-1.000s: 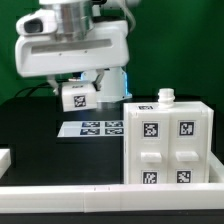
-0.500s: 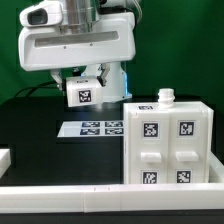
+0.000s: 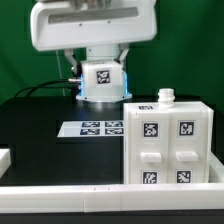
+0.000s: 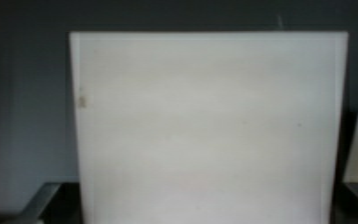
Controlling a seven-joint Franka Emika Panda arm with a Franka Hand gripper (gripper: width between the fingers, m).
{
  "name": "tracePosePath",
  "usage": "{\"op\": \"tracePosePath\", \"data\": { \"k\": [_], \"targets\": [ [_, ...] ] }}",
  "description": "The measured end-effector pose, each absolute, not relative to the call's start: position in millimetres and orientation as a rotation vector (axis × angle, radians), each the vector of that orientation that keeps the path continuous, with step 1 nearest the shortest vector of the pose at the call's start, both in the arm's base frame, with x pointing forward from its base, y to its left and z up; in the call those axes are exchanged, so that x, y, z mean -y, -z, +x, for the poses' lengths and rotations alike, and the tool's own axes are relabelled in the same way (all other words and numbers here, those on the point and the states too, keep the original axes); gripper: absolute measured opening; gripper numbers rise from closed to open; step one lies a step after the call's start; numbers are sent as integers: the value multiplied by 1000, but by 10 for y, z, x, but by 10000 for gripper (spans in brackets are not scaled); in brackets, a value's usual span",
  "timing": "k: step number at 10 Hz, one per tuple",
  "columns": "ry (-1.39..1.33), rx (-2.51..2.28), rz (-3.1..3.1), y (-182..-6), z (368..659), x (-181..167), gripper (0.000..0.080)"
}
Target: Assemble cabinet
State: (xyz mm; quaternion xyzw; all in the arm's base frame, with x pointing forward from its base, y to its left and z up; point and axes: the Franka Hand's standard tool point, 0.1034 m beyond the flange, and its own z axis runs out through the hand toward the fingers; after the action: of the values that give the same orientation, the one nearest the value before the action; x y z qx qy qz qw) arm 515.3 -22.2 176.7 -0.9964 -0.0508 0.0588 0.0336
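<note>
The cabinet body, a large white box with two tagged front panels and a small white knob on top, stands at the exterior view's right. My gripper is shut on a small white tagged cabinet piece and holds it in the air behind and to the left of the box, apart from it. In the wrist view the held piece shows as a flat white panel filling most of the picture. A dark finger shows at its lower edge.
The marker board lies flat on the black table left of the cabinet. A long white border rail runs along the front. Another white part sits at the exterior view's left edge.
The arm has moved toward the exterior view's right and slightly up, carrying the small tagged piece from above the left part of the marker board to above its far side. The cabinet body has not moved.
</note>
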Motion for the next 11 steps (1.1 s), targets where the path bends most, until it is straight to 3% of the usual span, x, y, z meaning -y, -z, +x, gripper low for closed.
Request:
{"op": "tracePosePath", "data": {
  "k": [3, 7, 11],
  "targets": [
    [-183, 83, -3076, -1879, 5422, -127, 563],
    [-191, 95, -3075, -1855, 5420, -132, 563],
    [-145, 128, -3079, -1913, 5881, -403, 563]
  ]
}}
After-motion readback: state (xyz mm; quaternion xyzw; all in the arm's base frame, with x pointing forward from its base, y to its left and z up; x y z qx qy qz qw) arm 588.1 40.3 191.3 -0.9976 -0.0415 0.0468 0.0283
